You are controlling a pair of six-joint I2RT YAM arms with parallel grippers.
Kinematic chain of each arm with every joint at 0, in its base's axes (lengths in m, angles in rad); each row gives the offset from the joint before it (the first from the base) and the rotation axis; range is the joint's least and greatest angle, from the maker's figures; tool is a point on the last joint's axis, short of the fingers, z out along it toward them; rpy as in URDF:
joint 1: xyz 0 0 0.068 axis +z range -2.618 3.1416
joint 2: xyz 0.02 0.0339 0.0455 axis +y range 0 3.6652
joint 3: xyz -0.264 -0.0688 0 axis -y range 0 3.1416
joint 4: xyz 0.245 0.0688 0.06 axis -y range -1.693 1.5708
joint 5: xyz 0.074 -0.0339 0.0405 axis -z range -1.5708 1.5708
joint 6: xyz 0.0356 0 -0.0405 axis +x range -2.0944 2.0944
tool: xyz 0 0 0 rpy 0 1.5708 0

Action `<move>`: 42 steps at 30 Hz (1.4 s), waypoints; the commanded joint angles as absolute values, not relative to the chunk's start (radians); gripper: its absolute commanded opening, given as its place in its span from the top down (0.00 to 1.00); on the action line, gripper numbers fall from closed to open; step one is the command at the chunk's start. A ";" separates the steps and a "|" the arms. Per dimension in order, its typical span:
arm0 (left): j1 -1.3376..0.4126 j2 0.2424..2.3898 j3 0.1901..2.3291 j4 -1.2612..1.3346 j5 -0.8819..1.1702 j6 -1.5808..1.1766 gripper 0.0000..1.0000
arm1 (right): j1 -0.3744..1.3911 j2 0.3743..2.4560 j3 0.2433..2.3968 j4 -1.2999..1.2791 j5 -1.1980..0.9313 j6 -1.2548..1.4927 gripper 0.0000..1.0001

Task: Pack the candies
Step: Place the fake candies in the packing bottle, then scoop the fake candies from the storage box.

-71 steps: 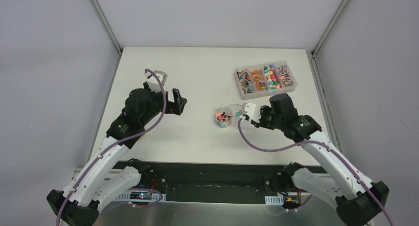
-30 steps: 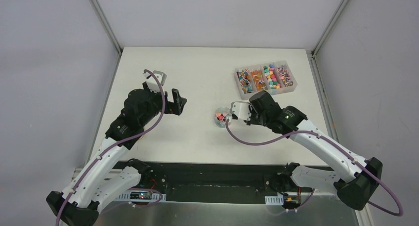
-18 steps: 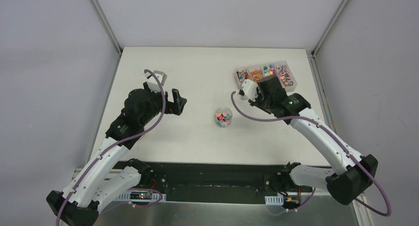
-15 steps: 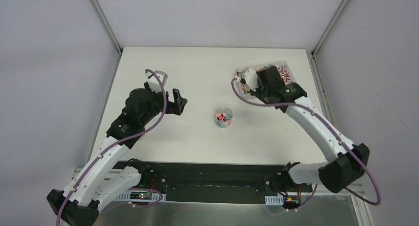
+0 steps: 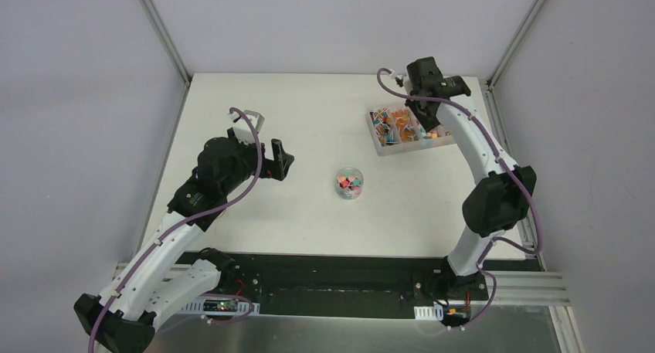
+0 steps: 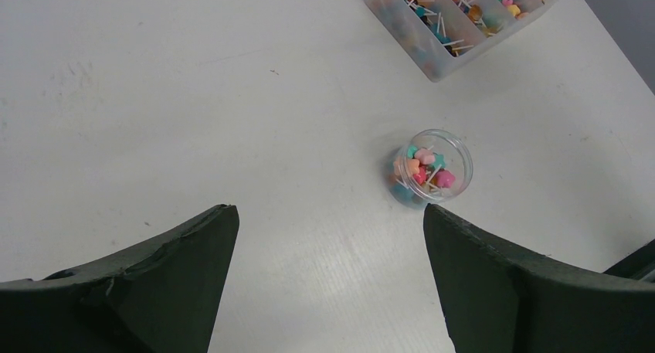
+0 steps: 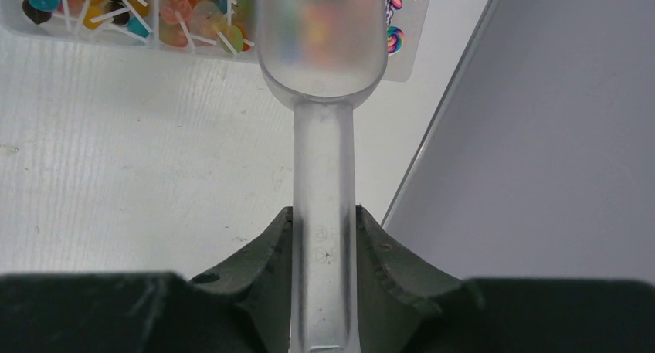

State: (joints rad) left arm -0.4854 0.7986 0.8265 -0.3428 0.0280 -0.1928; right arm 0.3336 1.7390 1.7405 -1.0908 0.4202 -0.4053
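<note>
The candies (image 5: 395, 126) lie in a clear divided box (image 5: 384, 144) at the back right; they also show in the right wrist view (image 7: 189, 17) and the left wrist view (image 6: 440, 28). A small round clear jar (image 5: 349, 183) at the table's middle holds several candies (image 6: 423, 170). My right gripper (image 7: 323, 218) is shut on the handle of the clear plastic scoop (image 7: 322, 36), whose bowl hangs over the box's third compartment from the left; its contents are blurred. My left gripper (image 5: 279, 158) is open and empty, left of the jar (image 6: 429, 168).
The table's right edge and grey wall (image 7: 541, 121) are close beside the scoop. A white wall stands behind the table (image 5: 332, 28). The right arm (image 5: 479, 152) stretches along the right side.
My right gripper with the scoop has moved from beside the jar back and right to above the box's third compartment from the left. The left arm has barely moved.
</note>
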 commanded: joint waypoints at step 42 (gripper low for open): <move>-0.495 0.772 0.822 -0.302 0.005 -0.168 0.06 | 0.170 1.929 1.618 -0.837 0.264 -0.319 1.00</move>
State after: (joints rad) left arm -0.4854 0.7849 0.8253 -0.3428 0.0261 -0.1890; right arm 0.1772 2.0426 1.7138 -0.9810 0.3431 -0.3199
